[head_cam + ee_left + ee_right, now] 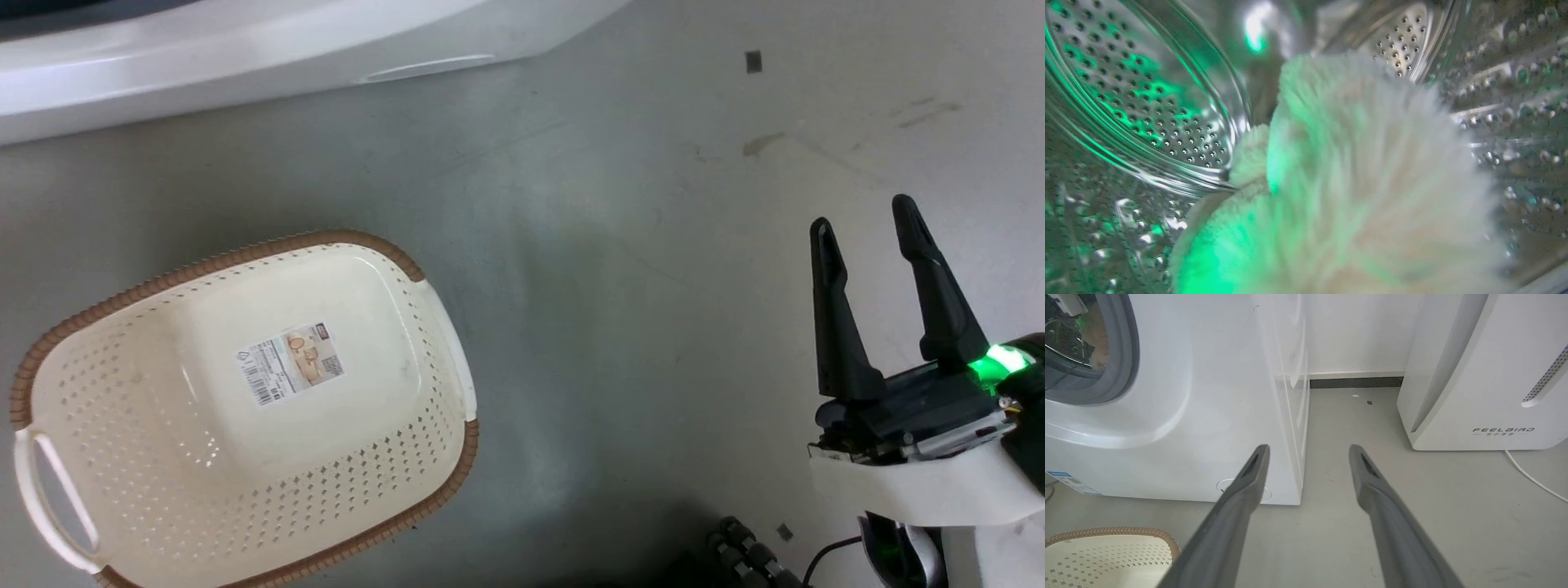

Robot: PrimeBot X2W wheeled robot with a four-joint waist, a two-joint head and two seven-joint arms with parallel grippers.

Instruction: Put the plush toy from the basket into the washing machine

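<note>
Right gripper (861,214) spread over grey floor (620,286)

The head camera looked steeply down on the grey floor (637,310) and the oval cream perforated basket with a brown woven rim (106,392). The left wrist camera sat inside the shiny perforated steel drum (1147,102), close against the shaggy cream plush toy (1363,171). The right wrist camera, low, faced the white front-loading washing machine (1220,396), sharing that basket's rim with the head view.

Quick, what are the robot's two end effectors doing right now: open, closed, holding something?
Left end effector: closed; whether it holds something cannot be told, as the plush toy inside the washing machine covers its fingers.
Right end effector: open, holding nothing.
</note>
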